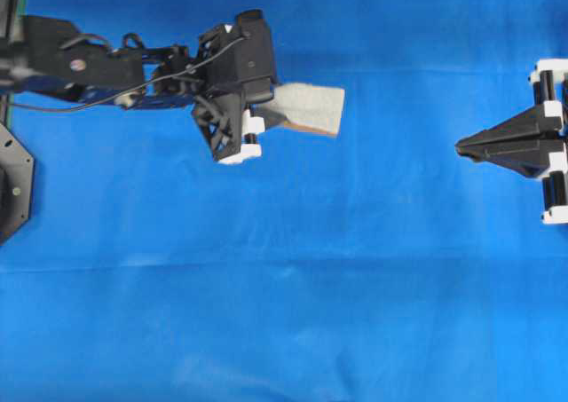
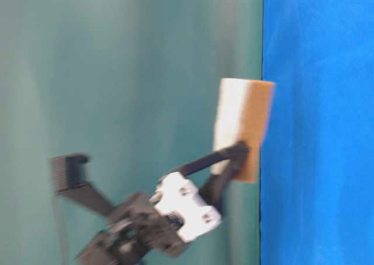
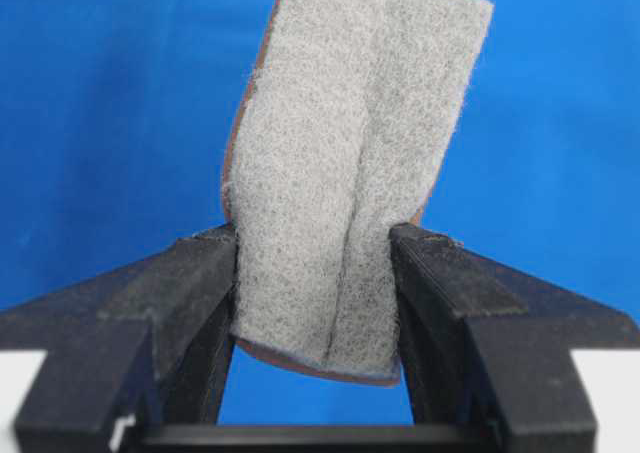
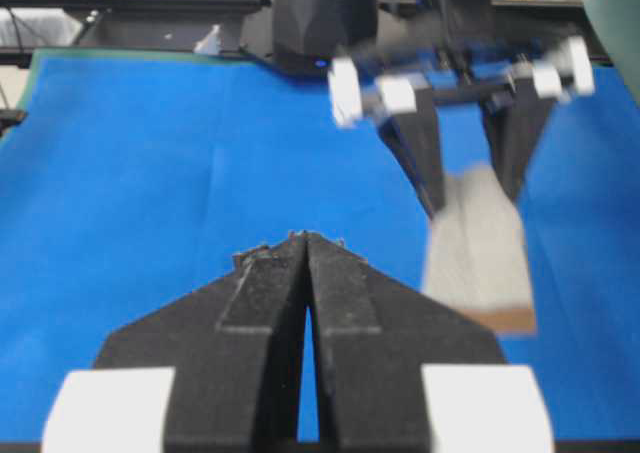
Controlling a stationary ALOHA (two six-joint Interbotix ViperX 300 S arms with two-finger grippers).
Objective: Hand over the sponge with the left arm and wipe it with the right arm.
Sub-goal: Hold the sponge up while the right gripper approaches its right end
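Your sponge (image 3: pixel 350 173) sits pinched between the two black fingers (image 3: pixel 190 293) of your left gripper (image 1: pixel 266 118), its grey fibre face creased by the squeeze and most of its length sticking out past the fingertips, above the blue cloth (image 1: pixel 293 287). Well apart on the far side, your right gripper (image 1: pixel 463 145) has its fingers pressed together on nothing.

Grey sponge (image 3: pixel 350 173) (orange underside), blue cloth (image 1: pixel 284 313)

surface: blue cloth (image 1: pixel 355 287) (faintly creased) | backdrop: teal wall (image 2: pixel 117 72) | light: even, soft
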